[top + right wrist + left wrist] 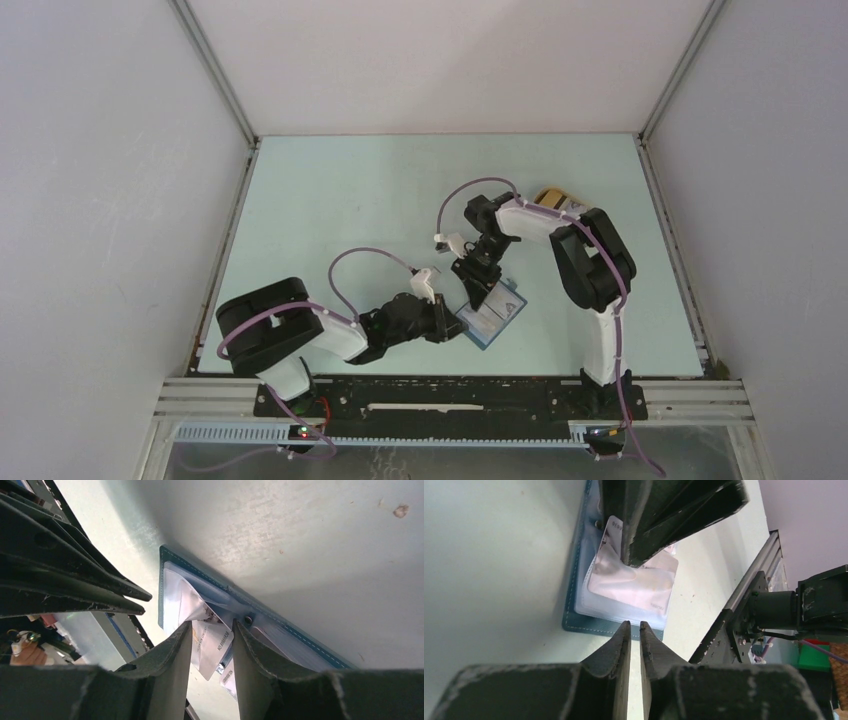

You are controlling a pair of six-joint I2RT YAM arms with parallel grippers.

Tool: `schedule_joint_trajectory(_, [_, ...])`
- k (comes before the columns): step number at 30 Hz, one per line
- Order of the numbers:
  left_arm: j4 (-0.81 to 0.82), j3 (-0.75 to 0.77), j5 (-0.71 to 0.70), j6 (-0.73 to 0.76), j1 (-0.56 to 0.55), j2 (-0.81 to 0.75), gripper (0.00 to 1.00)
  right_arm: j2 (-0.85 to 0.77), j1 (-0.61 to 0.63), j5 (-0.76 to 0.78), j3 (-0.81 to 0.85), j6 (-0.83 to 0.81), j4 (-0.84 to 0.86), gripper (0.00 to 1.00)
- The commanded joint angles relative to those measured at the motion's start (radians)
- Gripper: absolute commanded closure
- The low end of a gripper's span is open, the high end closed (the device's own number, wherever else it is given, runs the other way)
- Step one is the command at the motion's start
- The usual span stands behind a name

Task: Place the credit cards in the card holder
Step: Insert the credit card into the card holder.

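Gaping stitched card holder (589, 626), glossy cards (210, 645)

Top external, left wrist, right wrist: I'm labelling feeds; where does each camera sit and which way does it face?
Top external: above and behind the bases, looking down at the table; left arm and right arm show.
Left wrist: on the left arm, facing along its narrowly parted jaws to the card holder.
Right wrist: on the right arm, facing along its open jaws to a credit card.
Both wrist views share the card holder and the other arm's jaws.
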Motion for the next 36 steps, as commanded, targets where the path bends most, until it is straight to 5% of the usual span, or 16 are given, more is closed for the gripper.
schedule_joint_trajectory(1, [-0.006, -0.025, -0.026, 0.001, 0.0, -0.025, 0.85, -0.082, 0.019, 0.039, -0.008, 0.018, 0.046, 0.55])
schedule_joint_trajectory(36, [-0.018, -0.016, -0.041, 0.005, 0.0, 0.01, 0.93, -0.089, 0.075, 0.009, -0.03, 0.046, 0.066, 0.6])
